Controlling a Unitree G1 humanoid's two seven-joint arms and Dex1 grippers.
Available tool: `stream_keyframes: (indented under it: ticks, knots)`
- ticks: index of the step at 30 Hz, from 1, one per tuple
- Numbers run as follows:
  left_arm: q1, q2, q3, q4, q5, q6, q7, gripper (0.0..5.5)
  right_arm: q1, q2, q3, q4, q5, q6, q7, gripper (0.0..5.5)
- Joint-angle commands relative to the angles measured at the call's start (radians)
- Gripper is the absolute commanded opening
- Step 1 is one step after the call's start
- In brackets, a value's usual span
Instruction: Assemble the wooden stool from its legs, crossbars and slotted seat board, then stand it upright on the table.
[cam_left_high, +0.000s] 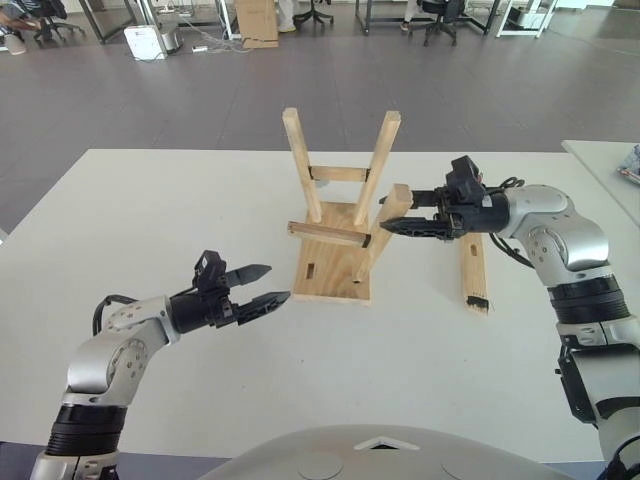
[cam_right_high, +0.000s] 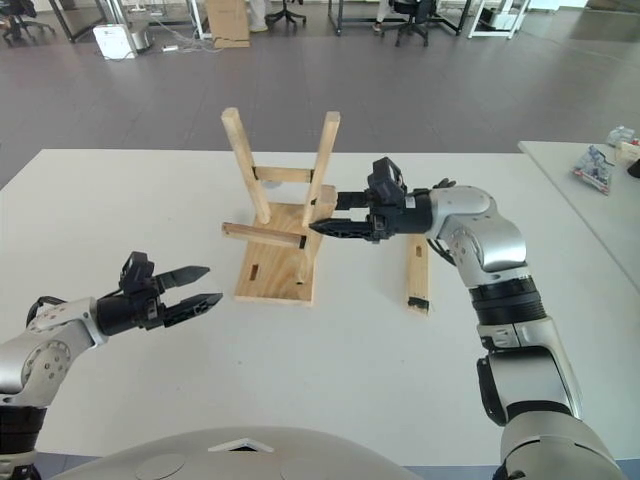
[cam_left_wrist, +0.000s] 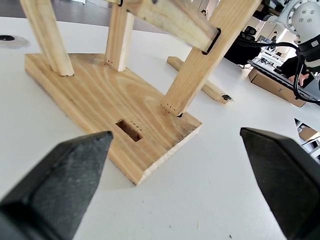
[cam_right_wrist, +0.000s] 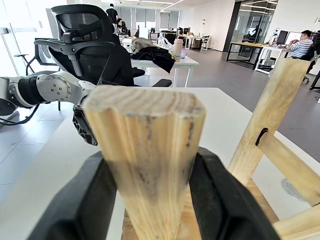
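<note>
The slotted seat board (cam_left_high: 325, 280) lies flat on the white table (cam_left_high: 150, 200). Two legs (cam_left_high: 301, 165) (cam_left_high: 378, 160) stand up from its far side, joined by a short crossbar (cam_left_high: 338, 173). A third leg (cam_left_high: 383, 232) leans up from the board's right near corner, and a second crossbar (cam_left_high: 325, 233) sticks out leftward from it. My right gripper (cam_left_high: 397, 226) is shut on this leg's upper end (cam_right_wrist: 150, 160). A loose leg (cam_left_high: 474, 272) lies on the table under the right arm. My left gripper (cam_left_high: 276, 284) hangs open just left of the board, near an empty slot (cam_left_wrist: 129, 130).
A second white table (cam_left_high: 605, 165) stands at the right edge with small items on it. Grey floor, office chairs and desks lie beyond the far table edge. Bare tabletop stretches left of and in front of the board.
</note>
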Motion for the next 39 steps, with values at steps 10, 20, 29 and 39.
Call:
stream_keyframes:
  ticks: [10,20,29,39]
  knots:
    - [-0.012,-0.020,-0.016,-0.012,0.017,-0.013,0.024,4.71,0.044,-0.009,0.062,0.033,-0.106,0.134,-0.042,3.62]
    - [0.046,-0.039,-0.002,-0.003,0.048,-0.059,0.062,4.71,0.031,-0.059,-0.078,0.417,-0.405,-0.063,-0.489,4.50]
    - [0.070,-0.059,-0.010,-0.020,0.063,-0.069,0.088,4.71,0.116,0.103,-0.192,0.439,-0.458,0.173,-0.938,4.50]
    - [0.074,-0.054,-0.020,-0.023,0.063,-0.014,0.149,4.71,0.166,0.175,-0.234,0.385,-0.422,0.323,-0.983,3.06]
